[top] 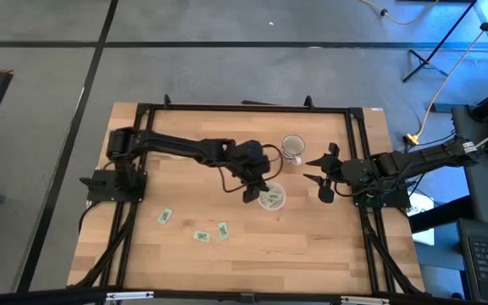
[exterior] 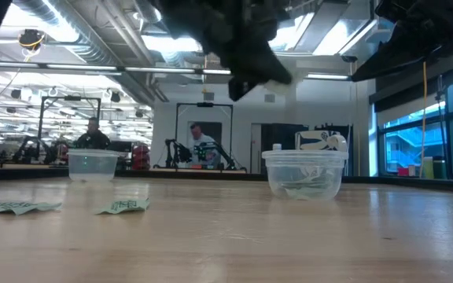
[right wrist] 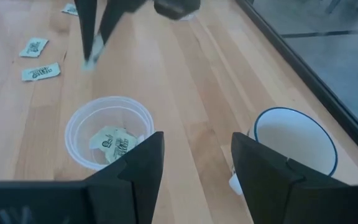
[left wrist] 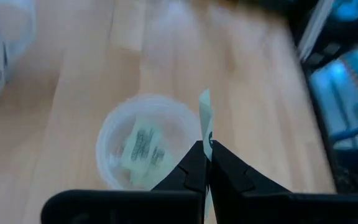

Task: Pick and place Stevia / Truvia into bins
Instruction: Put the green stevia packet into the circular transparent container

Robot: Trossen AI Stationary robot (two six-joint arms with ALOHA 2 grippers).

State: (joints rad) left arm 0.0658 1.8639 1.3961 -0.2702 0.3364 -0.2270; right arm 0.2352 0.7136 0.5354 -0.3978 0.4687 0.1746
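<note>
Stevia sachet (left wrist: 205, 118), pale green and white, stands on edge between the closed fingers of the left hand (left wrist: 207, 155), its long axis running straight out from the fingertips so that its free end points away from the wrist. In the left wrist view it shows just beside the rim of the clear plastic bin (left wrist: 145, 140), raised above the counter (left wrist: 253, 93). In the right wrist view the same sachet (right wrist: 92, 53) hangs downward from the left hand's fingers (right wrist: 86, 25), above and a little beyond the bin (right wrist: 109, 130). That bin already holds sachets (right wrist: 114, 142) lying flat on its bottom, more than one, though I cannot tell how many. In the high view the left hand (top: 252, 191) sits just beside the bin (top: 272, 199) near the middle of the counter. Three more sachets (top: 200, 235) lie flat on the wood toward the left arm's side, well apart from the bin. A second clear bin (exterior: 93, 165) shows only in the low view. The right hand (top: 324, 176) hovers near the bin's other side with its fingers partly open, gripping nothing, and a white mug (top: 292, 148) stands close by it.
</note>
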